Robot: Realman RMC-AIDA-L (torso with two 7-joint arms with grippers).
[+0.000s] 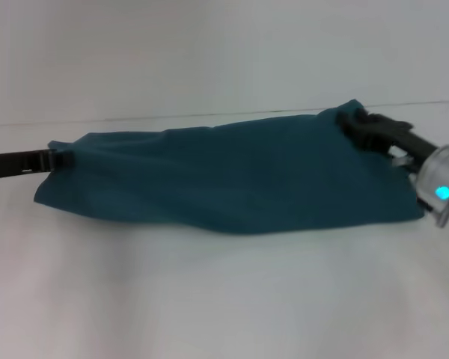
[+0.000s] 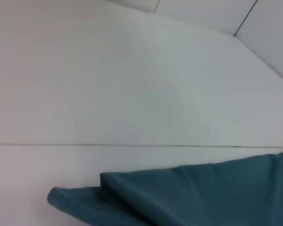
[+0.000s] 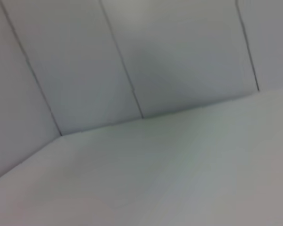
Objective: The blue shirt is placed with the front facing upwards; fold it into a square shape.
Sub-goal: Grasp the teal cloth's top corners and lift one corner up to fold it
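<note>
Nearest you in the head view lies a bare stretch of the white worktop (image 1: 224, 307). Beyond it the blue shirt (image 1: 232, 179) spreads across the middle as one long band from your left to your right, its near edge resting on the worktop and sagging in soft folds, its plain teal surface showing no print. At the left end, the left hand (image 1: 56, 158) meets the corner of the shirt, its dark arm reaching in from the frame's edge; the fingers look pinched on the cloth there, and the corner sits pulled taut toward it. At the right end, farther back and higher, the right hand (image 1: 353, 120) is closing at the far corner of the shirt, which rises to a peak beside its fingers; its wrist, with a glowing blue light, sits by the shirt's right edge. In the left wrist view a folded edge of the shirt (image 2: 188, 197) lies on the worktop. Behind everything stands a pale wall (image 1: 224, 52).
</note>
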